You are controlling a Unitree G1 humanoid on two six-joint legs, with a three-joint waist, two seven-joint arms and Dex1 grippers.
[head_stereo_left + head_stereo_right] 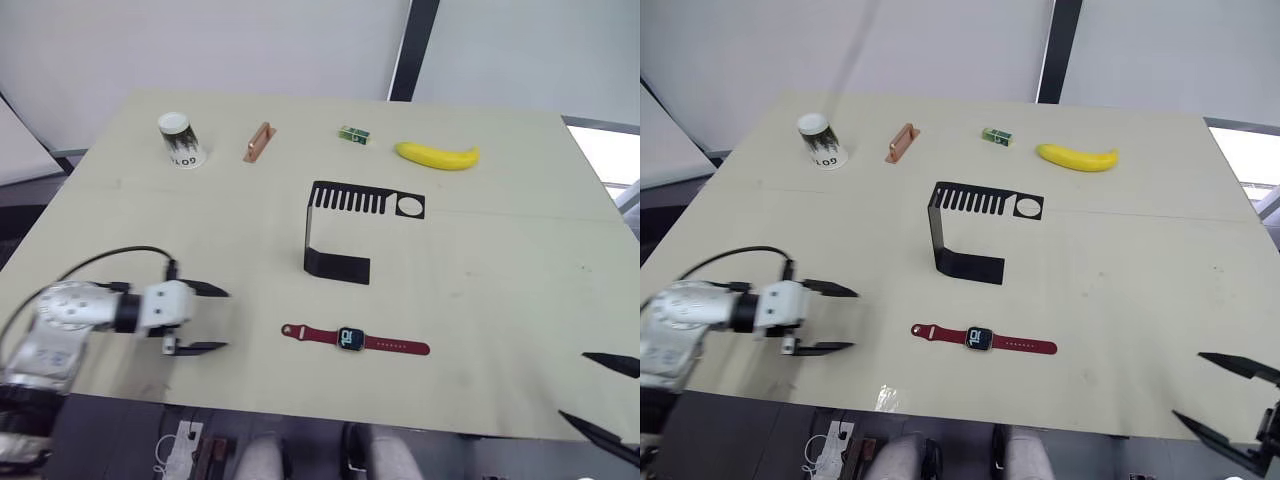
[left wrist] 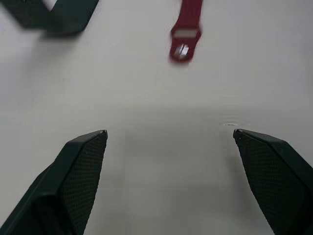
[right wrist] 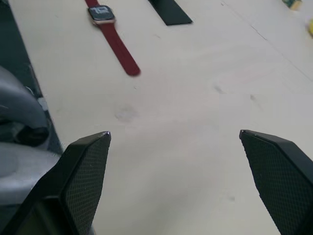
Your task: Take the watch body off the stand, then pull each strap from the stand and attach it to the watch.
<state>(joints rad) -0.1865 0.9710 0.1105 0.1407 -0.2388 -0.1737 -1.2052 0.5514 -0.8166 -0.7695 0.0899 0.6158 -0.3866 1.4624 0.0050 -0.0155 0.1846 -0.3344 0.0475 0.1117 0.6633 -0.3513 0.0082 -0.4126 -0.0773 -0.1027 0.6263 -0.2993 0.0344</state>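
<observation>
The watch body (image 1: 350, 338) lies flat on the table near the front edge, screen up. A dark-red strap (image 1: 310, 333) runs from its left side and another strap (image 1: 396, 346) from its right; both look joined to it. Behind it stands the black stand (image 1: 340, 225), its slotted top plate bare. My left gripper (image 1: 205, 319) is open above the table, left of the watch, apart from it. At the front right corner my right gripper (image 1: 605, 395) is open, with nothing between its fingers. The left wrist view shows the buckle end of a strap (image 2: 185, 39).
Along the far side of the table (image 1: 500, 240) are an upside-down paper cup (image 1: 181, 140), a copper-coloured bar (image 1: 258, 142), a small green block (image 1: 354, 134) and a banana (image 1: 437, 155). A black cable (image 1: 110, 256) loops over my left arm.
</observation>
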